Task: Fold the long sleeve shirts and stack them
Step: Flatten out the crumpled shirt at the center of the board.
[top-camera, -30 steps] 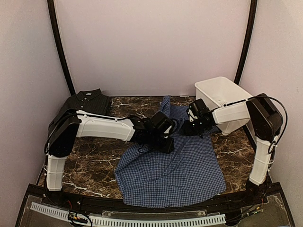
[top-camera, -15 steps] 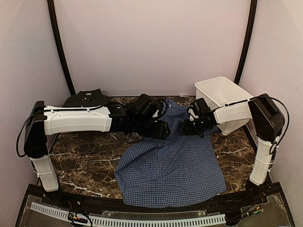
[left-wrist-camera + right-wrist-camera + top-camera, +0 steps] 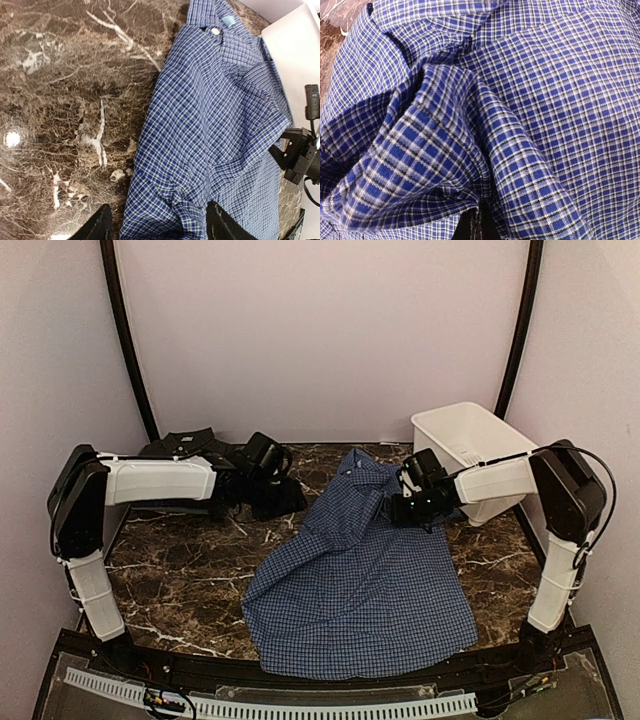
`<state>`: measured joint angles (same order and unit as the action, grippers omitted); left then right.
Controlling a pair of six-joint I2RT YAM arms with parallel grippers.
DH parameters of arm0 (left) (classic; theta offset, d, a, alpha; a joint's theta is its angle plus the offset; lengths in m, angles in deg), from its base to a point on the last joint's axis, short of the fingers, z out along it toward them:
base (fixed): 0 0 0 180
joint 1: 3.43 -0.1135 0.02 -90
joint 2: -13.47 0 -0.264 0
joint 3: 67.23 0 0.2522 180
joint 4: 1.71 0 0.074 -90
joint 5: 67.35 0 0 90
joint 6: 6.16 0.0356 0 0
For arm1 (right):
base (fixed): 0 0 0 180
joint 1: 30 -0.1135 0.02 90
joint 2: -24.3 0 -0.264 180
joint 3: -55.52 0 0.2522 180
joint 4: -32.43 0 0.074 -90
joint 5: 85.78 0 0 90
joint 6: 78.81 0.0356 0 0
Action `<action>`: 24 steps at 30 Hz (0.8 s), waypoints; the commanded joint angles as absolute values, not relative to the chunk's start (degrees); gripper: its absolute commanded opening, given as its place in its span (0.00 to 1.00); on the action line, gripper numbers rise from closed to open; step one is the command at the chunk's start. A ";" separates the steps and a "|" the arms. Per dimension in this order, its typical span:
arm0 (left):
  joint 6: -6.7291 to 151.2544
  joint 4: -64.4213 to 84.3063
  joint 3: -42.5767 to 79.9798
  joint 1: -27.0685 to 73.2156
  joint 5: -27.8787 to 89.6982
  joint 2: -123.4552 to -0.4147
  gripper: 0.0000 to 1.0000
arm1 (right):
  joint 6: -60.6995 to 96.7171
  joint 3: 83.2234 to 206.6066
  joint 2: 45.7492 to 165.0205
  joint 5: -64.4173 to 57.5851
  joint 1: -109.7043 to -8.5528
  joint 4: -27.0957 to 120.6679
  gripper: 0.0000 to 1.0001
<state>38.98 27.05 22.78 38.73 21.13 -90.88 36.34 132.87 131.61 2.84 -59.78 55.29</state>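
blue white-checked cloth shirt [image 3: 370, 580]: spread open, dark marble table [image 3: 190, 570] middle to near edge
right fingers [image 3: 392, 510]: clamped on its fold (near collar)
left fingers [image 3: 100, 226]: apart, empty
blackish checked cloth shirt [image 3: 185, 447]: far-left corner

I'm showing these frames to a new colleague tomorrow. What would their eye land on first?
The blue checked shirt spread across the middle of the dark marble table, bunched where the right gripper is shut on a fold. The left gripper hangs open to its left, holding nothing. A dark shirt lies at the far left corner, a white basket at the far right.
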 commanded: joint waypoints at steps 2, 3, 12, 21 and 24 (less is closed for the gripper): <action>36.21 24.22 23.06 38.34 27.90 -95.62 0.63 | 35.38 131.49 128.61 4.03 -60.36 55.28 0.00; 35.85 23.51 23.34 38.33 28.95 -96.79 0.63 | 35.32 131.45 128.41 4.05 -60.36 55.32 0.00; 31.58 19.10 23.76 38.32 34.31 -99.93 0.52 | 35.19 130.13 127.02 4.05 -60.64 55.32 0.00; 32.21 19.08 22.21 40.48 36.51 -96.28 0.37 | 34.98 130.02 126.16 5.72 -61.20 55.77 0.00; 32.25 19.14 21.43 41.83 36.83 -95.27 0.35 | 34.96 129.83 126.11 5.95 -61.36 55.82 0.00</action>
<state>32.12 20.17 22.76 39.99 34.92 -99.87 35.47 130.71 128.09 4.41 -60.79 55.91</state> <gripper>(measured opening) 0.362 0.006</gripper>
